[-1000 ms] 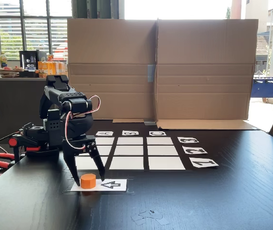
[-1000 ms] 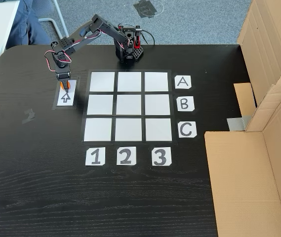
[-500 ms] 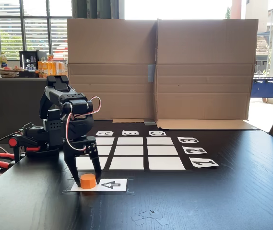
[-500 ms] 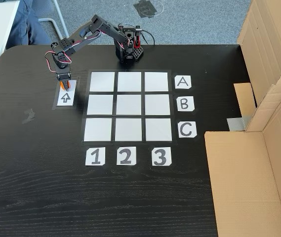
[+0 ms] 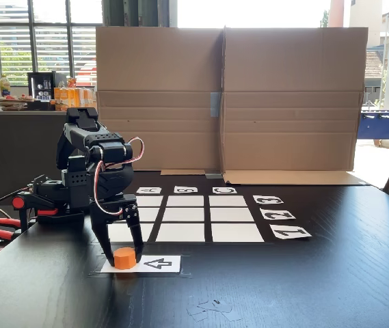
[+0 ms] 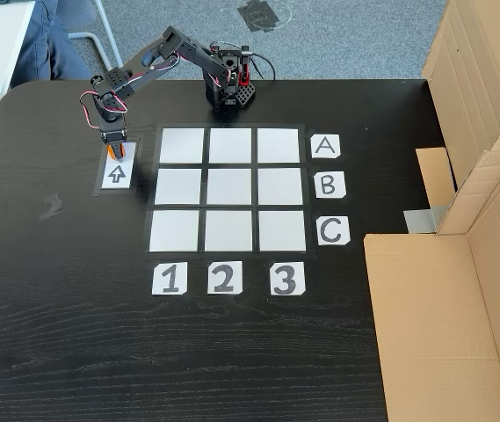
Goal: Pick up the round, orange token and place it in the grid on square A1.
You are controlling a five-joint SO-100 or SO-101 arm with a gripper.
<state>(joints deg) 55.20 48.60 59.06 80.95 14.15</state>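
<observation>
The token [image 5: 124, 257] sits upright on the white arrow card [image 5: 154, 264], at that card's left end in the low fixed view and just left of the grid [image 6: 228, 190] in the high fixed view, where only a sliver of orange [image 6: 112, 152] peeks out under the arm. The gripper [image 5: 123, 260] straddles it with both black fingertips [image 5: 138, 255] down at card level and drawn in close to the token's sides; whether they are actually pressing on it I cannot tell. The main risk, as I judge it, is a lift begun before the fingers bite: a short, smooth cylinder could slip out, tip onto its curved wall and roll across the dark table [image 6: 258, 352]. An uneven squeeze could instead shove it along the card. The card itself might drag if a tip catches its edge. A low carry toward A1, the tile [image 6: 182, 145] nearest the token, could scuff the tiles. Being round, the token points no particular way; its axis stands vertical, flat top up, and it is wider than tall, so it has no real long axis.
</observation>
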